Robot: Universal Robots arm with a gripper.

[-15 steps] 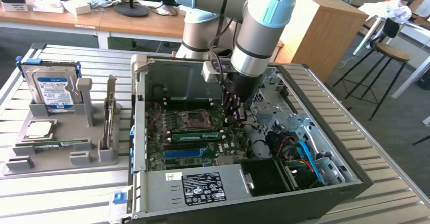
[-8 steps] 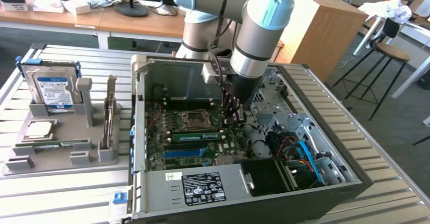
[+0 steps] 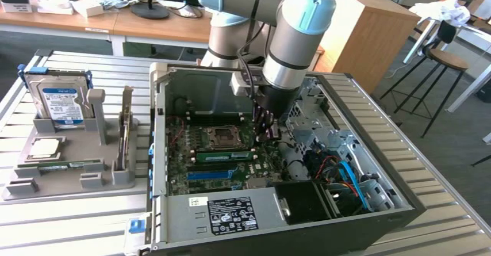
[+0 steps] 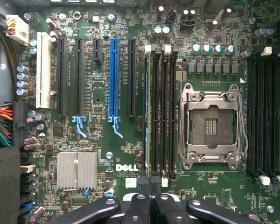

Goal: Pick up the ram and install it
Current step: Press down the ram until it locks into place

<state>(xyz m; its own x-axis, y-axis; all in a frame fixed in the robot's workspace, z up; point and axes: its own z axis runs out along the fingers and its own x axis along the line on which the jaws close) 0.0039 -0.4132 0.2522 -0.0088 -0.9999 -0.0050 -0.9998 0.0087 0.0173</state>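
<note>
The ram [image 3: 225, 154], a narrow green stick, stands on edge in a black motherboard slot beside the CPU socket [image 3: 223, 136] inside the open computer case [image 3: 158, 123]. From the wrist view the ram [image 4: 146, 112] appears edge-on in the memory slot nearest the blue slot [image 4: 114, 77]. My gripper [image 3: 266, 136] reaches down into the case over the end of the ram at the exterior view's right. Its black fingers are shut together, and the gripper [image 4: 148, 183] sits at that end of the stick. Whether the tips touch the ram, I cannot tell.
A grey fixture [image 3: 69, 178] at the exterior view's left holds a hard drive [image 3: 57, 103], a processor chip [image 3: 45, 148] and a card standing on edge [image 3: 125, 126]. A power supply [image 3: 230, 210], cables [image 3: 345, 172] and metal bays crowd the case around the motherboard.
</note>
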